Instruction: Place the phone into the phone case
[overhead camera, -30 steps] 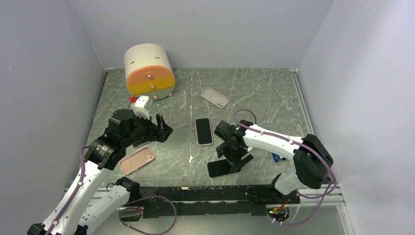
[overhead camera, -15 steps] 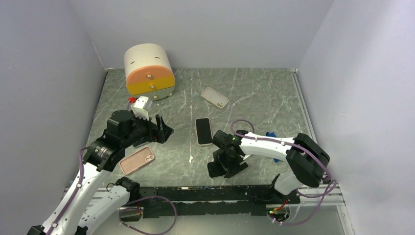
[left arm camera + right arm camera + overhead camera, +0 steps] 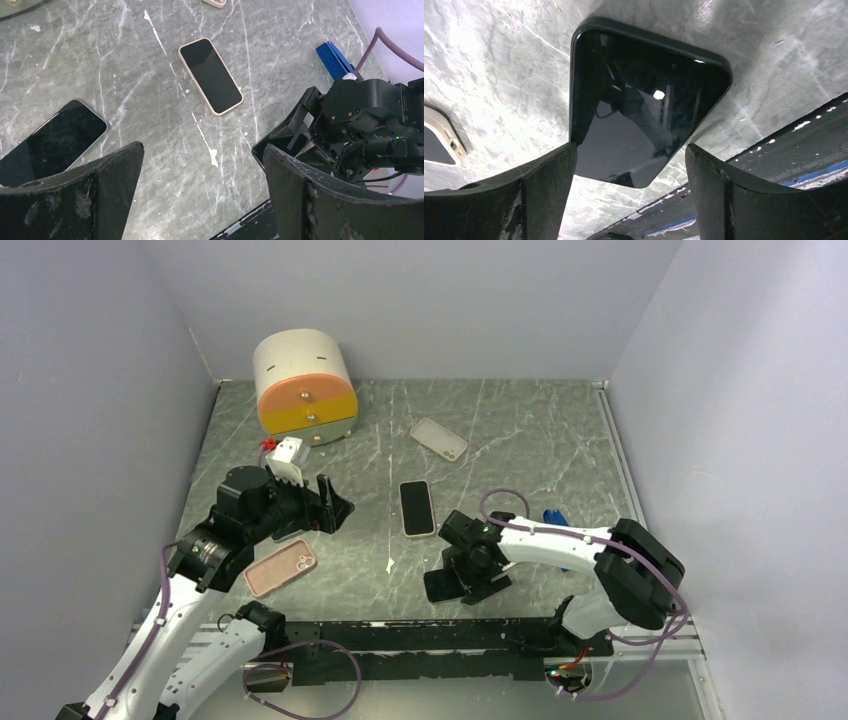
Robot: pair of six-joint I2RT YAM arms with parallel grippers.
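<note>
Phone [image 3: 644, 115], glossy black, flat between parted fingers of right hand [image 3: 629, 150].

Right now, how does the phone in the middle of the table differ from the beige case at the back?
The phone shows a dark screen inside a pale rim; the beige case is pale all over. The phone lies nearly straight, the case at a slant. The phone is nearer the arms, the case farther back. Both lie flat on the table.
</note>
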